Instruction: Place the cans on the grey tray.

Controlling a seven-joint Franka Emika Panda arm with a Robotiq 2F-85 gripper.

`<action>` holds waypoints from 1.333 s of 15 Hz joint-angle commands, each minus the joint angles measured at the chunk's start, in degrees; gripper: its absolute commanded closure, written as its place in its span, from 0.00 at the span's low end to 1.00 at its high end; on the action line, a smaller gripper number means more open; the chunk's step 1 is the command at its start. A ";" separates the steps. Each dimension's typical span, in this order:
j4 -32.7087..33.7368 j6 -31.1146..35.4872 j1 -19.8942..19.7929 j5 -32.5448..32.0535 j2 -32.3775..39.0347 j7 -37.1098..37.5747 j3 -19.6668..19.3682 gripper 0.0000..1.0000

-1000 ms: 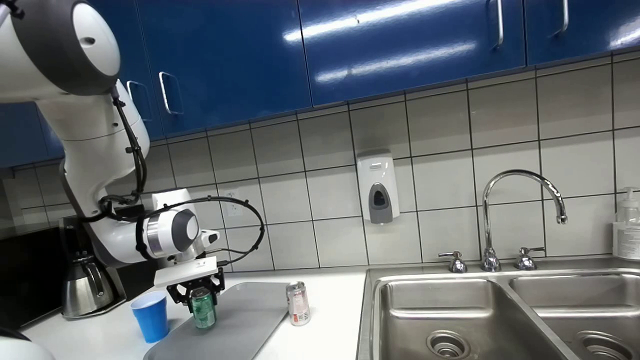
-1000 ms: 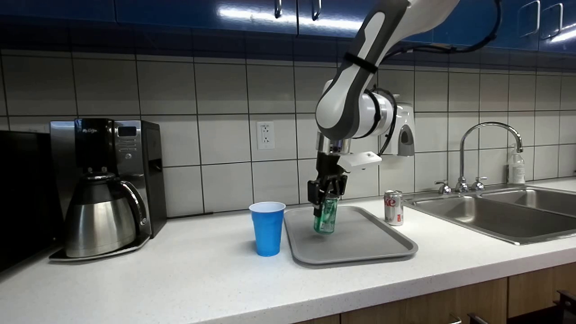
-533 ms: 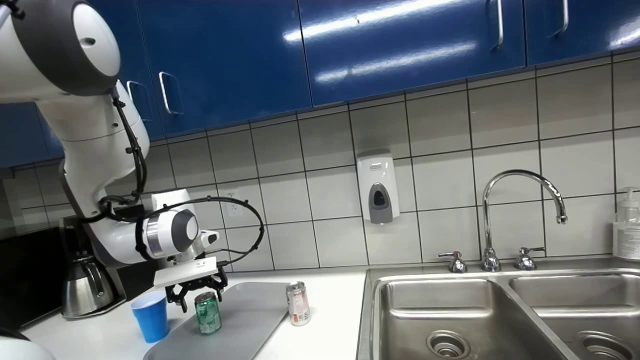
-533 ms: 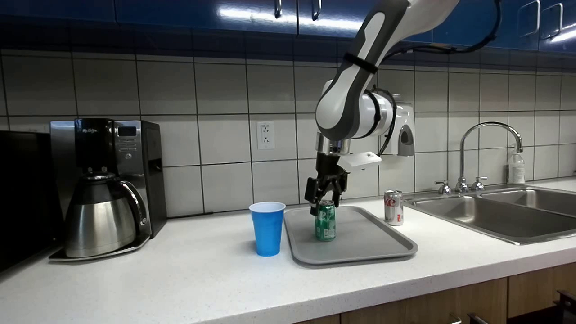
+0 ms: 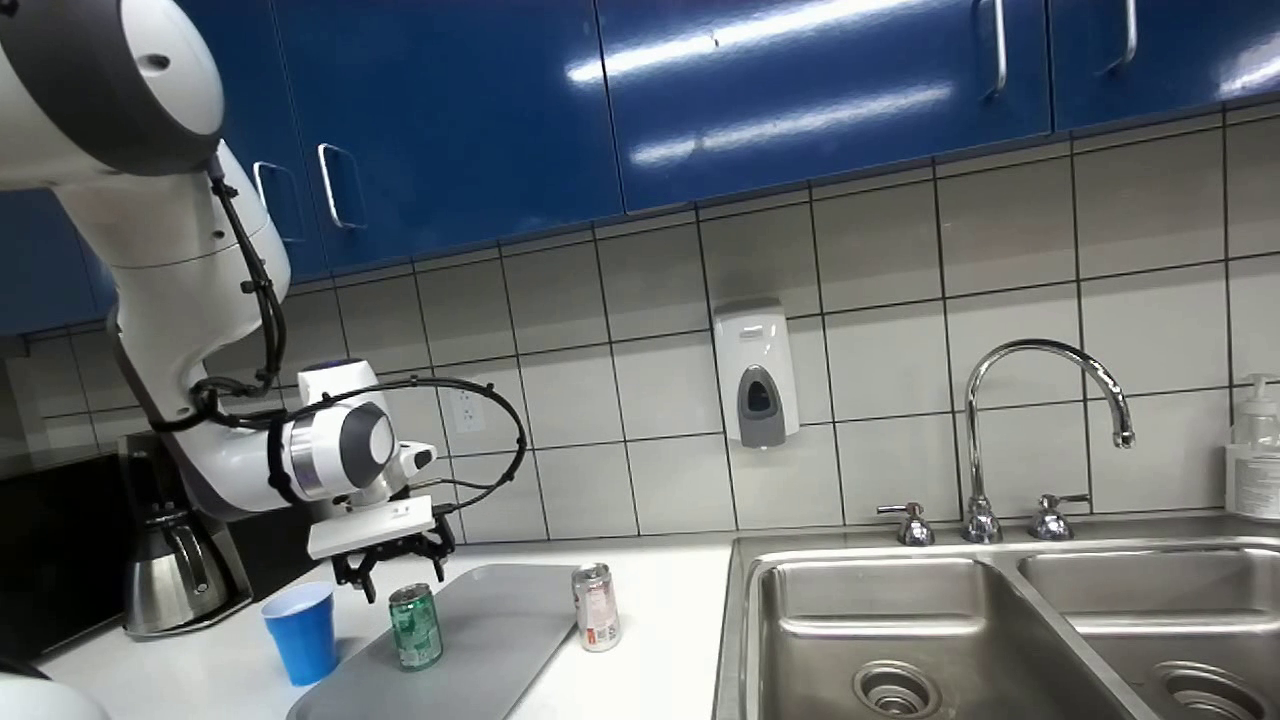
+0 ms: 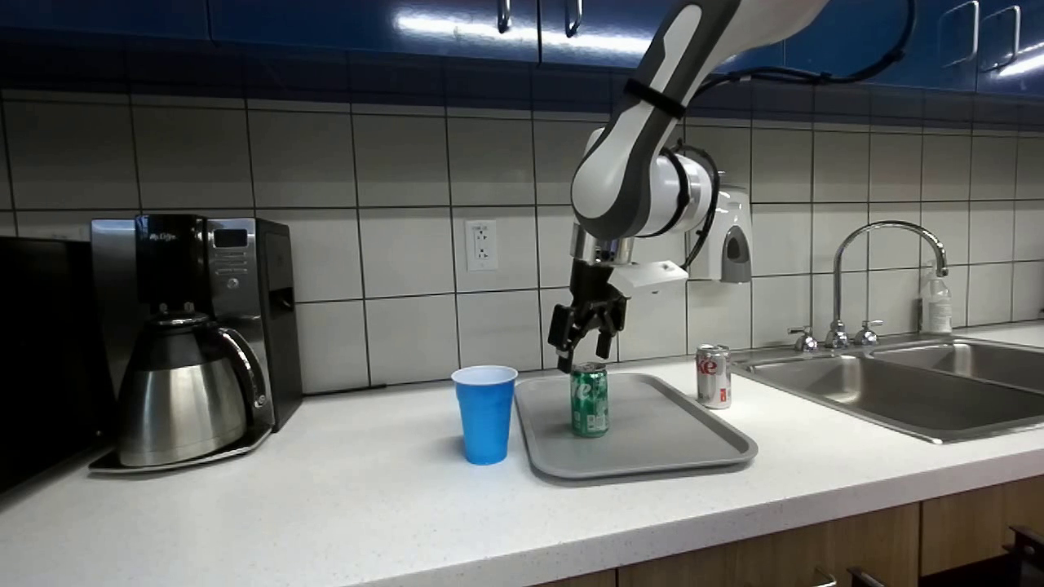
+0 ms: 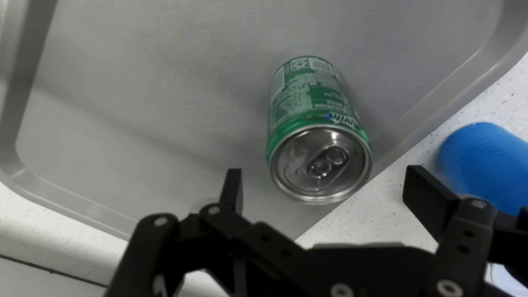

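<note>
The green can [image 6: 590, 401] stands upright on the grey tray [image 6: 661, 432], near the side closest to the blue cup. Its silver lid faces up in the wrist view, where the green can [image 7: 309, 93] rests with bare tray [image 7: 144, 82] around it. Just above it, my gripper [image 5: 405, 587] is open, with the fingertips over the lid's height and nothing held. In the wrist view a finger [image 7: 232, 187] shows on either side of the lid, apart from it. The silver can [image 6: 714, 377] with a red label is upright on the counter, outside the tray beside its sink-side edge.
A blue cup [image 6: 485, 416] stands on the counter close to the tray, on the side away from the sink. Farther along is a coffee maker [image 6: 273, 326] with a steel carafe. The steel sink [image 5: 745, 640] lies past the silver can, and a tiled wall runs behind.
One second ago my gripper was shut on the green can, held tilted over the tray. It has opened, the can now stands on the tray, and the gripper has risen a little.
</note>
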 commanded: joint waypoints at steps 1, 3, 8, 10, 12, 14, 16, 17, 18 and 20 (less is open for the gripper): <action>-1.52 0.82 -1.19 1.64 -3.91 -0.96 0.80 0.00; -2.01 1.11 -1.29 1.98 -5.43 -0.77 0.54 0.00; -3.86 1.44 -2.32 3.28 -9.11 -0.01 -0.73 0.00; -4.84 1.24 -2.85 3.46 -10.30 0.41 -1.57 0.00; -5.84 0.96 -3.46 3.06 -11.31 1.08 -2.71 0.00; -6.78 0.89 -4.14 2.70 -12.07 1.62 -3.85 0.00; -7.67 0.89 -4.95 1.70 -12.62 2.49 -5.23 0.00; -8.01 0.82 -5.32 1.39 -12.87 2.80 -5.81 0.00; -8.28 0.76 -5.77 1.05 -12.99 3.06 -6.42 0.00; -8.72 0.78 -6.62 0.09 -13.21 3.83 -7.56 0.00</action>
